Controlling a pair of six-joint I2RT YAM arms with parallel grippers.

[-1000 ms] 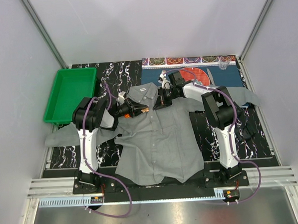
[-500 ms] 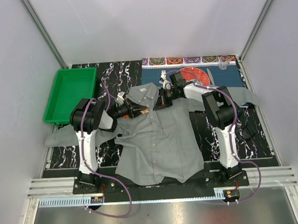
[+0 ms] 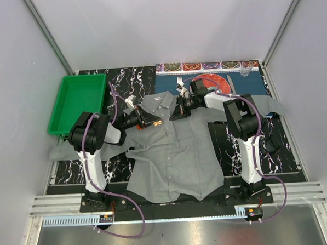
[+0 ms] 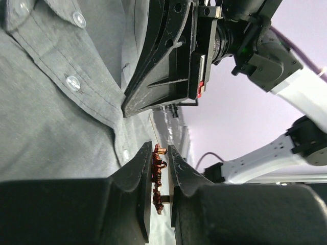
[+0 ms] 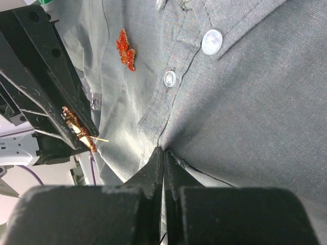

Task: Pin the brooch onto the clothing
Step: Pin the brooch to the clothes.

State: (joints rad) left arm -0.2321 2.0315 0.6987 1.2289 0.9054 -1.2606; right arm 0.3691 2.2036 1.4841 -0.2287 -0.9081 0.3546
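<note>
The grey clothing [image 3: 173, 149] lies spread flat, collar at the back. My left gripper [image 4: 160, 153] is shut on the brooch [image 4: 158, 176], a small red-brown ornament held edge-on, its thin pin [image 5: 99, 139] pointing at the button placket. In the top view the brooch [image 3: 158, 123] hangs just left of the placket, below the collar. My right gripper [image 5: 163, 153] is shut on a pinched fold of the clothing [image 5: 245, 92] at the placket, lifting it a little. Both grippers meet near the chest, a short gap apart. A small red leaf-shaped spot [image 5: 125, 49] shows on the fabric near the buttons.
A green tray [image 3: 77, 102] sits at the back left. A blue patterned placemat [image 3: 249, 85] with a red plate [image 3: 213, 82] lies at the back right, a clear glass [image 3: 244, 70] beside it. A black marbled mat [image 3: 114, 169] covers the table.
The left arm's elbow has dropped down and to the left while its gripper stays by the placket with the brooch. The right arm has shifted slightly right, still pinching the fabric.
</note>
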